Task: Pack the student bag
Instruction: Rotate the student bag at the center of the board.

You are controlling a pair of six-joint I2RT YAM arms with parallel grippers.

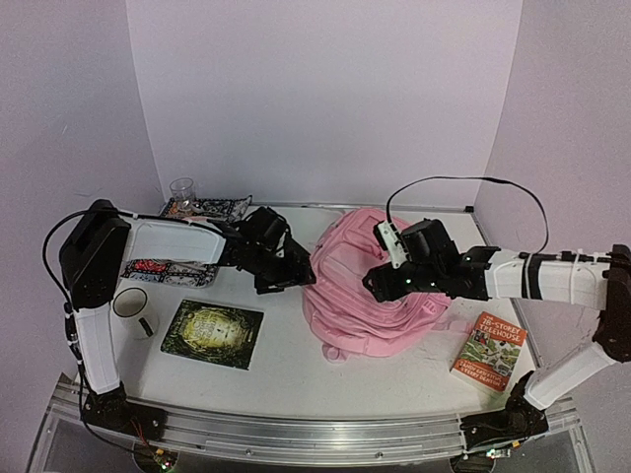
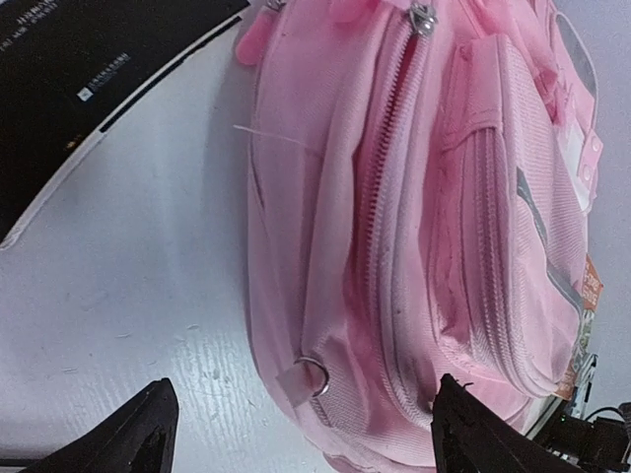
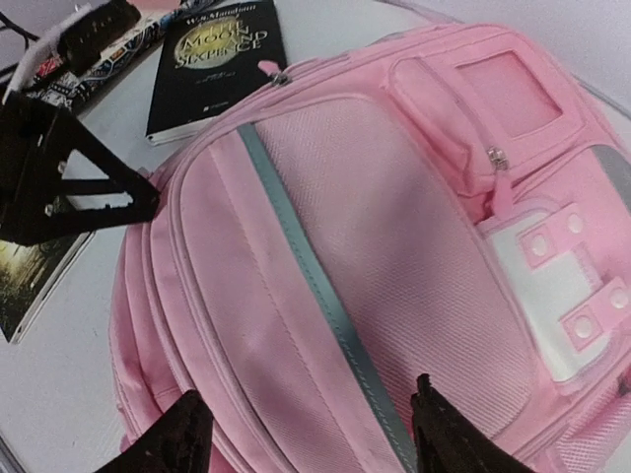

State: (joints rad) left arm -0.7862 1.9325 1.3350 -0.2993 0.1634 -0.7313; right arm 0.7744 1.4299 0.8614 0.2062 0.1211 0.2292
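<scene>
student bag [image 1: 367,296], L gripper [image 2: 301,396], R gripper [image 3: 308,399], prob. spread

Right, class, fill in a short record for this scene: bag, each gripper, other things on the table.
bag: pink student bag, front up, mid-table
left gripper: open, at the bag's side
right gripper: open, above the bag's front
books: dark green book left of bag; orange book right
mug: white, beside the green book

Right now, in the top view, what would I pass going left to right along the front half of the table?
mug → green book → bag → orange book
</scene>
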